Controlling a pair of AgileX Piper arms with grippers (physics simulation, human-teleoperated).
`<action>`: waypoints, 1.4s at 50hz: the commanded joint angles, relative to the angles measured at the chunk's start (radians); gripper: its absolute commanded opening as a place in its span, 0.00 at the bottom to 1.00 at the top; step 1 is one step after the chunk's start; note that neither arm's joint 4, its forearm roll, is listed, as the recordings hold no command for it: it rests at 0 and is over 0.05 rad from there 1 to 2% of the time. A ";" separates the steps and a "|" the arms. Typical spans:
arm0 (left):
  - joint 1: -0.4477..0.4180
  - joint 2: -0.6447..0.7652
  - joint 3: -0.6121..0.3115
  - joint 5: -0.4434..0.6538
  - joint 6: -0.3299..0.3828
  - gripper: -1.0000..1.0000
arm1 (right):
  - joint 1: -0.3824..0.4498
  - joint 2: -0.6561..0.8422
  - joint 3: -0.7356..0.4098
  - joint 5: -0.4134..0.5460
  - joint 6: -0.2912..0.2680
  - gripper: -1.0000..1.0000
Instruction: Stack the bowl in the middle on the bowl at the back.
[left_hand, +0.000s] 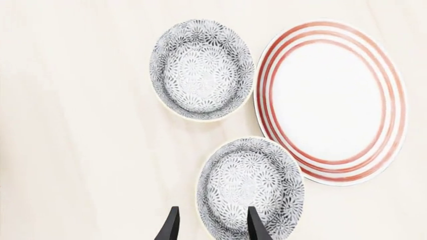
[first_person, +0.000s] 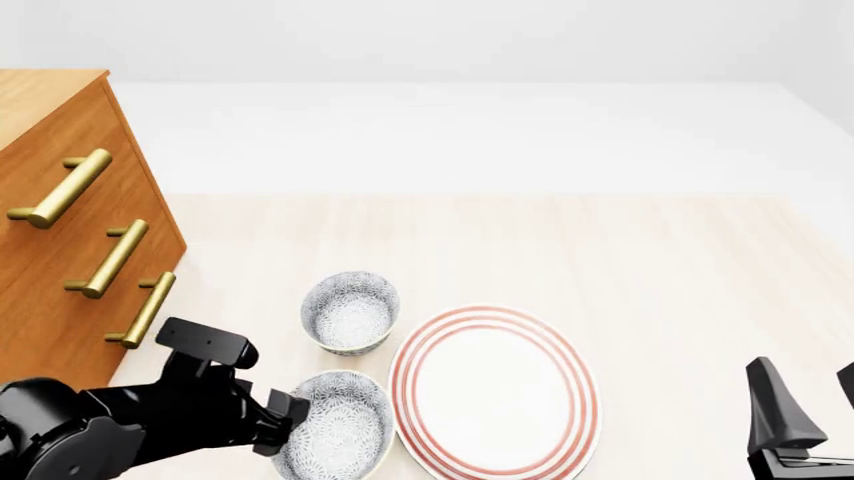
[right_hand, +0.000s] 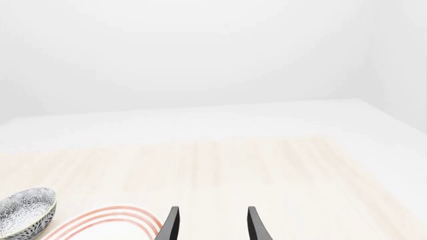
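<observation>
Two look-alike speckled grey-and-white bowls stand left of the plate. The bowl at the back (first_person: 350, 312) (left_hand: 202, 70) stands alone and untouched. The bowl in the middle (first_person: 336, 428) (left_hand: 250, 187) is nearer to me. My left gripper (first_person: 294, 412) (left_hand: 213, 229) is open at this bowl's left rim, one finger outside the wall and one over the inside. My right gripper (first_person: 805, 400) (right_hand: 212, 226) is open and empty at the table's near right. A speckled bowl (right_hand: 25, 211) shows at the edge of the right wrist view.
A large white plate with red rings (first_person: 494, 392) (left_hand: 331, 102) (right_hand: 110, 218) lies right beside both bowls. A wooden drawer cabinet with brass handles (first_person: 60, 240) stands at the left.
</observation>
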 joint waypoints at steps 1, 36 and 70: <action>0.003 0.052 0.046 -0.075 -0.013 1.00 | -0.002 0.001 -0.001 0.000 -0.001 1.00; -0.023 0.238 0.139 -0.350 -0.089 1.00 | 0.002 0.000 -0.001 -0.001 -0.009 1.00; -0.037 0.110 0.160 -0.262 -0.107 0.00 | 0.008 -0.005 0.001 0.003 -0.022 1.00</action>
